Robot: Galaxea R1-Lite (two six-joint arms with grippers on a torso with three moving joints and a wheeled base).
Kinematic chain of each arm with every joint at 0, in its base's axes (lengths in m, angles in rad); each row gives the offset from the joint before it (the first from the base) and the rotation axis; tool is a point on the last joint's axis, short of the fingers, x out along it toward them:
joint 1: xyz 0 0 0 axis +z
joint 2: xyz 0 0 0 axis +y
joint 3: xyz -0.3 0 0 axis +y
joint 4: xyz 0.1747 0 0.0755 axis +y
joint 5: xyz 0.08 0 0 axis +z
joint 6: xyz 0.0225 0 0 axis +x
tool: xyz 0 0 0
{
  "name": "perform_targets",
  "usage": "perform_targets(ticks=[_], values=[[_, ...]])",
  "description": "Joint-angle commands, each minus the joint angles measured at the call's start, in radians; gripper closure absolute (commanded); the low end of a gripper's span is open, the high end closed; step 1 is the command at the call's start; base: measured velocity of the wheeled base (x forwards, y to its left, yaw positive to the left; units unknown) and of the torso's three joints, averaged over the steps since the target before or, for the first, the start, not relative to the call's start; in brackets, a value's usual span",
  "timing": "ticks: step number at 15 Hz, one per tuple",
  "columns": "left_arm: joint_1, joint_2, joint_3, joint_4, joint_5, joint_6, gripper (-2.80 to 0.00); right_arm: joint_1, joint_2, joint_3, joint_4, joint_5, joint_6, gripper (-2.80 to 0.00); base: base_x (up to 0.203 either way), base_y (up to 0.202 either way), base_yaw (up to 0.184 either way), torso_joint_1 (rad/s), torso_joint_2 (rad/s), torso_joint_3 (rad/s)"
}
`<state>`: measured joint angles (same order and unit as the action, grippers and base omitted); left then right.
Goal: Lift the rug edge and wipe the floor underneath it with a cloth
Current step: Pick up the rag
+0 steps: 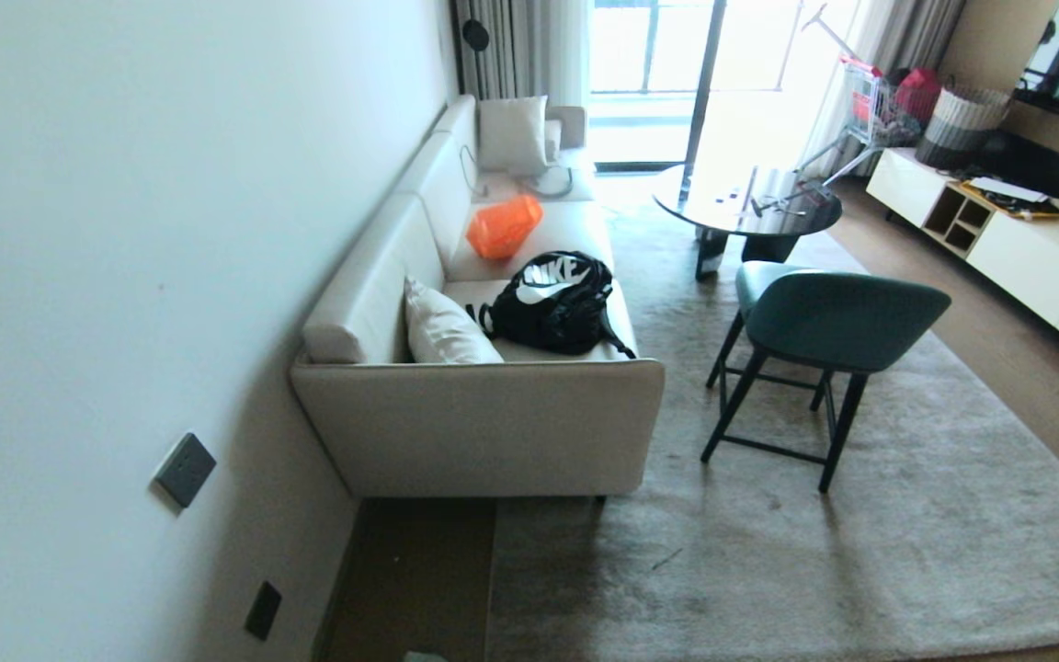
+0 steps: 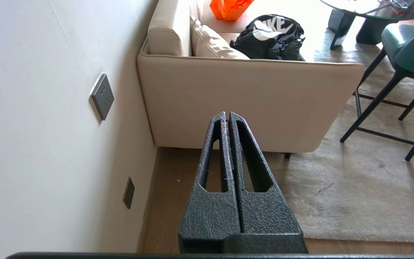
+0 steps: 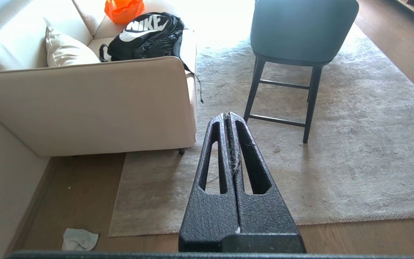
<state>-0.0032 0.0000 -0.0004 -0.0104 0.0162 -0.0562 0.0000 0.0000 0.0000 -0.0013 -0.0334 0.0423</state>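
Right wrist view first: our right hand hangs with fingers pressed together, holding nothing. Below and ahead of it lies the rug edge, flat on the floor; the cloth sits crumpled beside that corner. Our left hand, likewise closed and empty, faces the sofa.
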Motion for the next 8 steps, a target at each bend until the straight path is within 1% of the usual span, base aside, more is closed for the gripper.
perform_targets(ticks=[1, 8], values=[[0.001, 0.000, -0.001, 0.000, 0.001, -0.001, 0.00, 0.000, 0.002, 0.000, -0.001, 0.000, 0.001, 0.00, 0.000, 0.000, 0.000, 0.000, 0.00, 0.000], [0.001, 0.000, 0.000, 0.000, 0.001, -0.001, 0.00, 0.000, 0.002, 0.000, 0.000, 0.000, 0.001, 0.00, 0.000, 0.000, 0.000, 0.000, 0.00, 0.000]])
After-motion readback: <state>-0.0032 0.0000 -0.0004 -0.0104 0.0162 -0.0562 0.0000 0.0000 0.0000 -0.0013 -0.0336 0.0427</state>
